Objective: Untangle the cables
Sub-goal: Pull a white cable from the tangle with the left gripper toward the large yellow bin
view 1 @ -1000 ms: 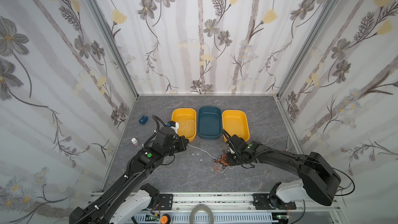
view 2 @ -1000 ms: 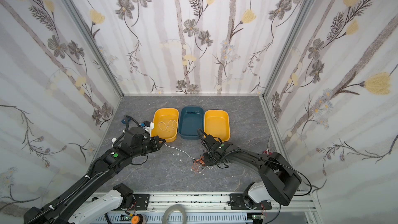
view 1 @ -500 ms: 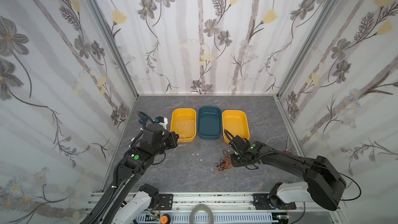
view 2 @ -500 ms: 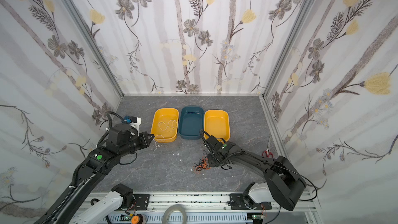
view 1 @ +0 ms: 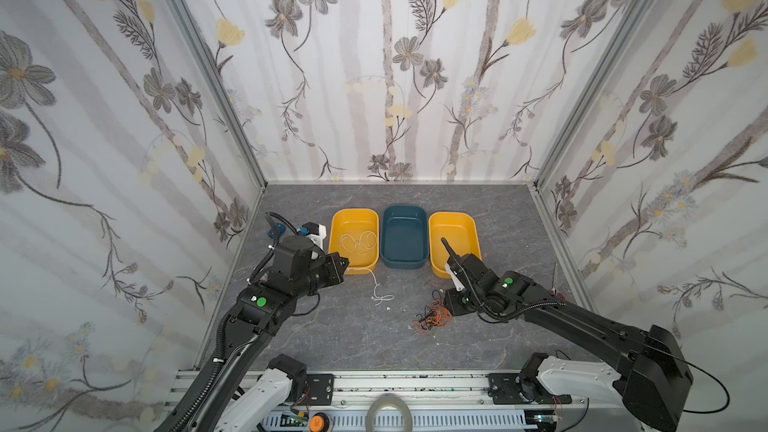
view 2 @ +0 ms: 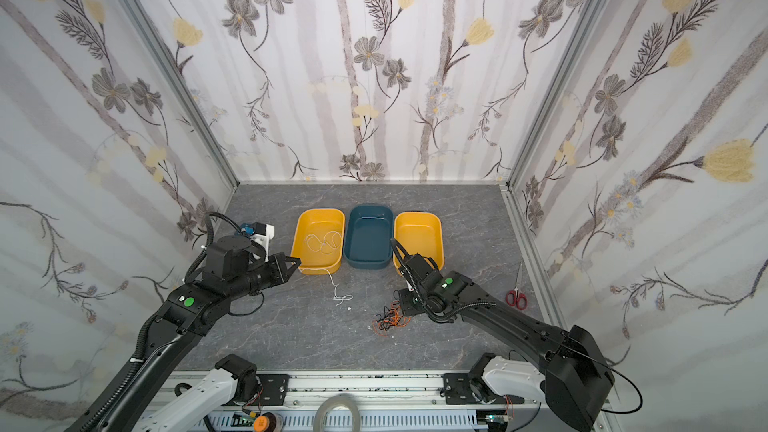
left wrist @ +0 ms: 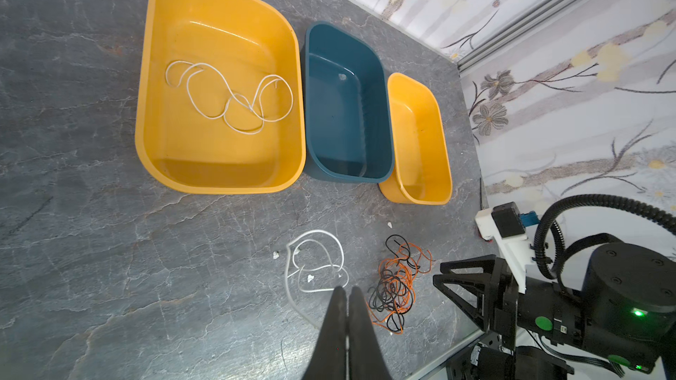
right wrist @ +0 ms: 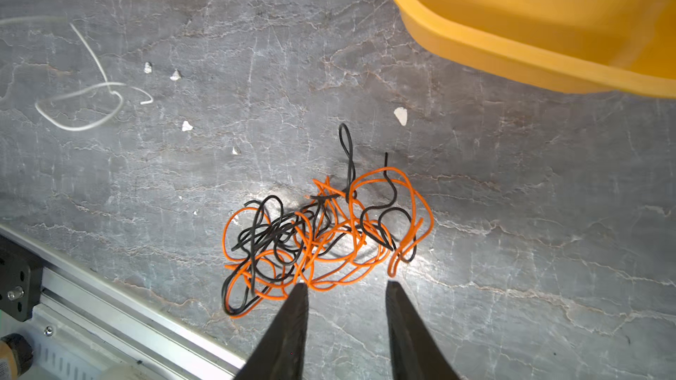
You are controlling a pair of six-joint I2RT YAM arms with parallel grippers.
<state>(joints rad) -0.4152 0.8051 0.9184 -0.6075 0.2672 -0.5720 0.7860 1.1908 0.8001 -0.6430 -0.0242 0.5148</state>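
Cables (right wrist: 322, 235) are your job. Most of them sit in one orange and black clump (view 1: 434, 317) on the grey surface (view 1: 353, 338), in front of the right yellow bin (view 1: 455, 238). The blue bin (left wrist: 347, 179) is in the middle. The left yellow bin (left wrist: 219, 190) has a white cable (left wrist: 226, 104) lying loose inside it.

Your right gripper (right wrist: 344, 286) is spread. It is down low, with its tips just beside the clump and nothing between them. Your left gripper (left wrist: 345, 292) is pressed together near the front of the left yellow bin.

A white loop (left wrist: 314, 265) lies on the surface between the two grippers, apart from the clump. Its tail runs up into the left gripper. The gripper is pinching it.

Now for the clump. I think you should grab one strand, not a handful. The black loop (right wrist: 352, 166) sticking out on the side away from your tips looks like the easiest one to catch. Close on just that one and pull slowly. These cables are thin and floppy, so the whole clump may come along. If it does, stop and hold the clump down with your left gripper.
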